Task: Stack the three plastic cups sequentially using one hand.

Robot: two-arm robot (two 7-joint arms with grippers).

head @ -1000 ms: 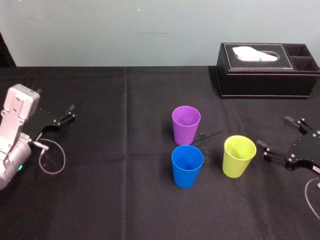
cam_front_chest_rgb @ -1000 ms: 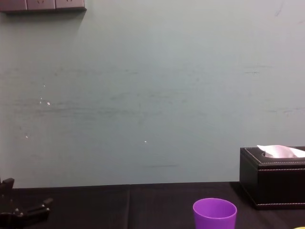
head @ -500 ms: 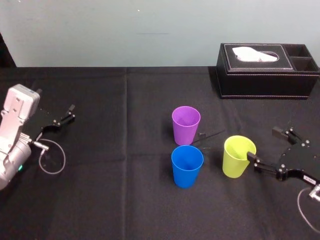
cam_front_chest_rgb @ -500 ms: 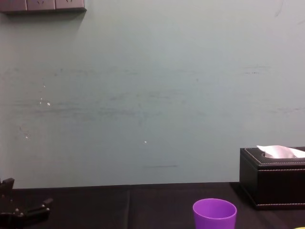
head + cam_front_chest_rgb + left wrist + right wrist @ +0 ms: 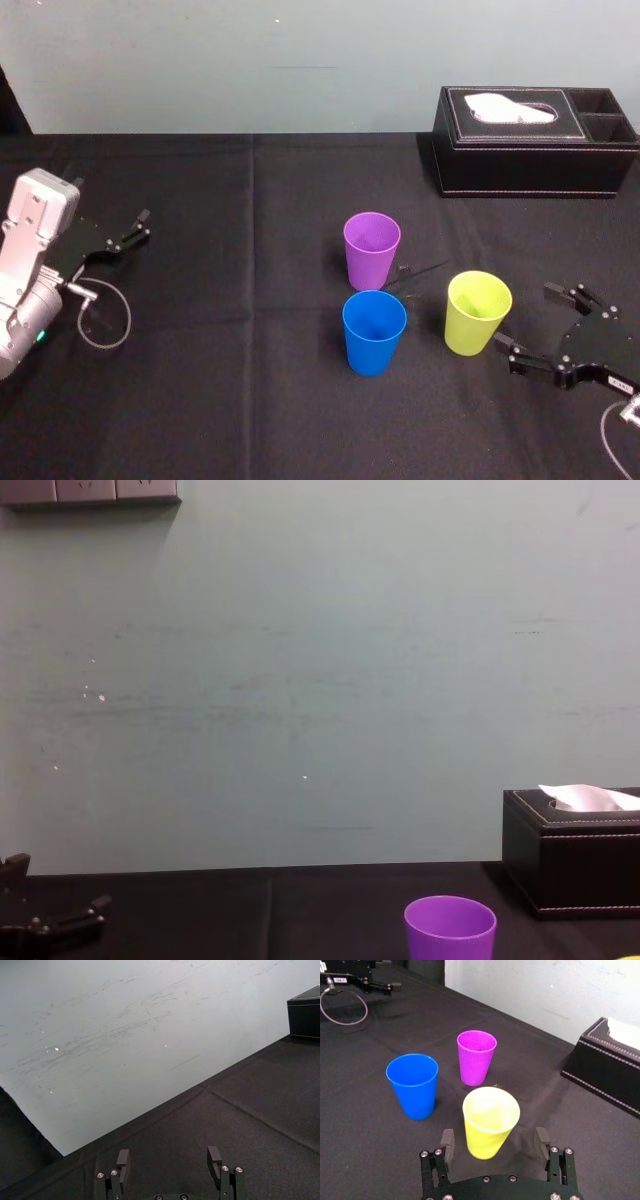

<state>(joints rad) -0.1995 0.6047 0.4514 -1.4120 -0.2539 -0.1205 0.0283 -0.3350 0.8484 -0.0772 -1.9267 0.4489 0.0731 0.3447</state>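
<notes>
The first grasp was judged pending: the right end effector (image 5: 527, 318) was held open just beside the upright lime cup (image 5: 478, 312) on the surface (image 5: 230, 380), needing an advance around it and closure, while the left end effector (image 5: 130, 232) was parked open.

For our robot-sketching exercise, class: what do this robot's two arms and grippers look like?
The left arm has a silver-grey boxy housing, ending in a black left gripper with two slim fingers; a thin grey cable loops beside it. The right gripper is black too, with two flat fingers, silver screw heads and a small white label.
</notes>
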